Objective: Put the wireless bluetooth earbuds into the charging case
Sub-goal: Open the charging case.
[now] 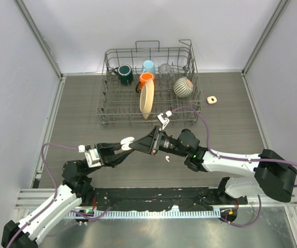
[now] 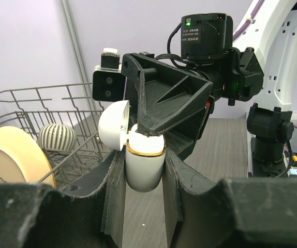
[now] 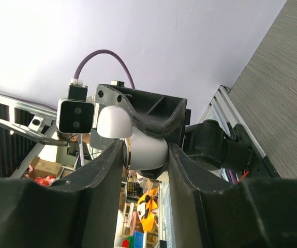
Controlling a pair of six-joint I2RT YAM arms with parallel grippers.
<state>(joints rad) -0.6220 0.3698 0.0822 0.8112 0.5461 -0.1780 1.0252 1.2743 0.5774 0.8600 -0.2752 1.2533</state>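
Here the left arm reaches right and the right arm reaches left, meeting high over the near middle of the table. The left hand clamps the charging case by its sides. The case's long axis runs left-right, mouth facing up, lid swung open farward; the right hand's fingertips pinch the case's rim.

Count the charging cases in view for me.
2. One white charging case, lid open, is gripped by the left gripper above the table; one beige-tinted case lies on the table right of the dish rack. Others may be hidden.
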